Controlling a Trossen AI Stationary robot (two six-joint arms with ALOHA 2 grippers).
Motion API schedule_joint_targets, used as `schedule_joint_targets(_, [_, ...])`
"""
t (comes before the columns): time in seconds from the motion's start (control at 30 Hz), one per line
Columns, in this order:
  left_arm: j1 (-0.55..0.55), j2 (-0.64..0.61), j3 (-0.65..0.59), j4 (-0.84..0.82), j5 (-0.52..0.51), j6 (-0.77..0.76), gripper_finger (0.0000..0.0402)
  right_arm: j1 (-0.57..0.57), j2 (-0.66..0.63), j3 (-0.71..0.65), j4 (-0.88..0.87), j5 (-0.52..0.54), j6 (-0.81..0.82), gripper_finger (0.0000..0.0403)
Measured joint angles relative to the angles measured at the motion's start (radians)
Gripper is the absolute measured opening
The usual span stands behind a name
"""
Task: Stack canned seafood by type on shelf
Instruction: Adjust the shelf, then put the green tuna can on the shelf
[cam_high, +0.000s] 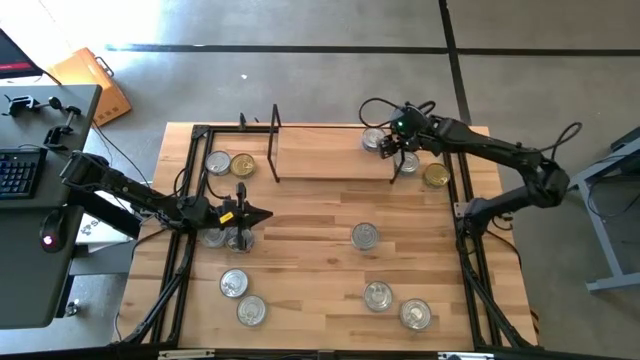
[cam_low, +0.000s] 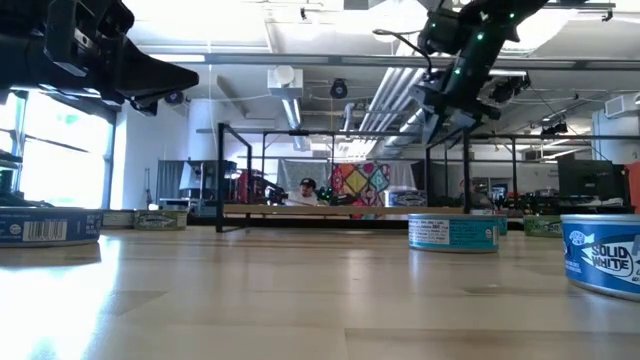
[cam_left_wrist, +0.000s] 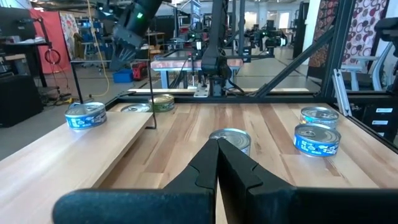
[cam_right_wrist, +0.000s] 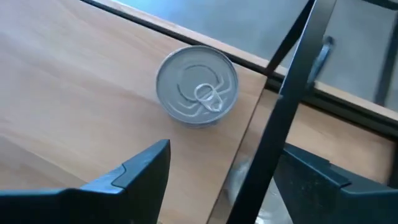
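Note:
The shelf (cam_high: 330, 160) stands at the table's far side. One silver-topped tin (cam_high: 374, 138) (cam_right_wrist: 197, 85) sits on the board's right end, near its far edge. My right gripper (cam_high: 397, 148) (cam_right_wrist: 227, 168) hangs open above that end, just near of the tin, with the black wire end frame (cam_right_wrist: 286, 106) between its fingers. My left gripper (cam_high: 255, 213) (cam_left_wrist: 217, 149) is shut and raised over the table's left part, pointing right toward a silver tin (cam_high: 365, 236) (cam_left_wrist: 230, 140). Two tins (cam_high: 228, 239) lie under the left arm.
A silver tin (cam_high: 217, 162) and a gold one (cam_high: 242, 165) lie left of the shelf, and a gold tin (cam_high: 435, 176) lies right of it. More tins lie near left (cam_high: 242, 297) and near right (cam_high: 397, 305). A silver tin lies in the table's middle (cam_high: 310, 260).

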Motion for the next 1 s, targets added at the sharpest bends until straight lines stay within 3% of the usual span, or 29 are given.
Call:
schedule_joint_targets(0.5, [0.000, 0.000, 0.000, -0.005, 0.001, 0.000, 0.0000, 0.003, 0.127, 0.000, 0.148, 0.016, 0.025, 0.0258])
schedule_joint_targets(1.0, [0.000, 0.000, 0.000, -0.032, 0.001, -0.019, 0.0000, 0.008, -0.099, 0.001, 0.184, 0.017, -0.054, 0.0258])
